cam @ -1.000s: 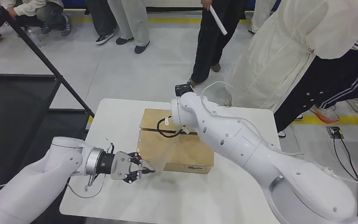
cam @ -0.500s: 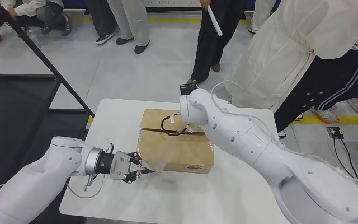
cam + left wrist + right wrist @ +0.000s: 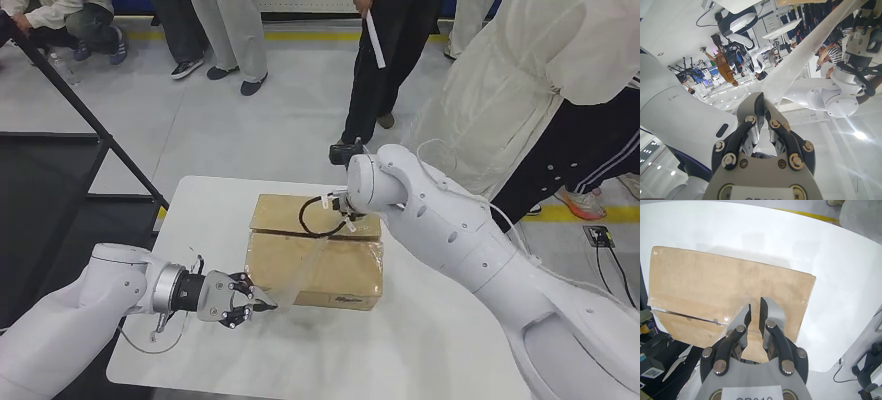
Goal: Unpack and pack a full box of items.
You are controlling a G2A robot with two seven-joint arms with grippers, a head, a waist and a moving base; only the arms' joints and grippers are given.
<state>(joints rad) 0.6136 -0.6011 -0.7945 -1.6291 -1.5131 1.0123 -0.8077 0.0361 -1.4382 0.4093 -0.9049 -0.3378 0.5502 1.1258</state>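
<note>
White tabletop (image 3: 330, 345) on grey floor; black slanted pole (image 3: 70, 95) far left; yellow floor line (image 3: 290, 36) far; floor socket (image 3: 598, 237) right.

You see the right gripper (image 3: 755, 304) above the cardboard box (image 3: 715, 275), its fingers parted by a narrow gap. The box lies on the white table (image 3: 734, 228), and a dark seam (image 3: 687, 317) runs between its top flaps.

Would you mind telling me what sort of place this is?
Probably a robotics lab or test hall: a painted yellow line, drawer cabinets and lit screens show in the background.
</note>
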